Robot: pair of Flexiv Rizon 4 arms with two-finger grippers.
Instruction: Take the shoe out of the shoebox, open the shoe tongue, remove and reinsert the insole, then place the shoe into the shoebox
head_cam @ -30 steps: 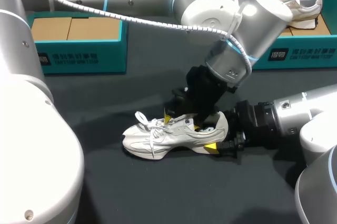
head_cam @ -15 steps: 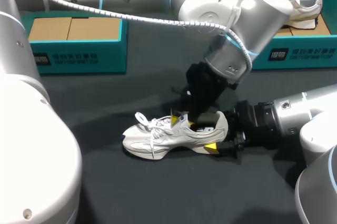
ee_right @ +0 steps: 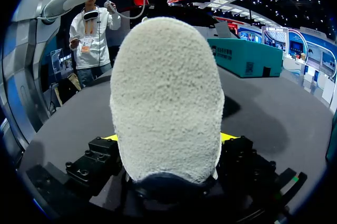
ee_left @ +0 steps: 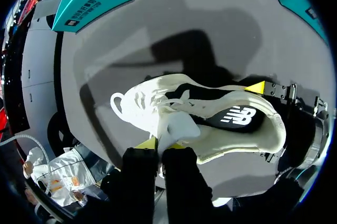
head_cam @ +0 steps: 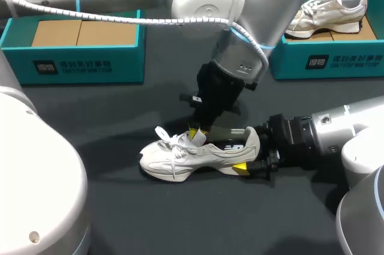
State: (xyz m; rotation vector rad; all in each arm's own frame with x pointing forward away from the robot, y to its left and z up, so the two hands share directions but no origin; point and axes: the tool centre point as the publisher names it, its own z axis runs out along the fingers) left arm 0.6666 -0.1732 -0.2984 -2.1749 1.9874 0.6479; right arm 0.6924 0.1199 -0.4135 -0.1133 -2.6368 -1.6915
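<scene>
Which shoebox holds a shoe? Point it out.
The right shoebox: a beige shoe lies in it, while the left shoebox shows only its cardboard floor.

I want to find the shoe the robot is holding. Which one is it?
Look at the middle of the dark table. A white shoe stands there, the left gripper pinching its tongue and the right gripper clamping its heel. The other shoe lies untouched inside a teal box.
</scene>
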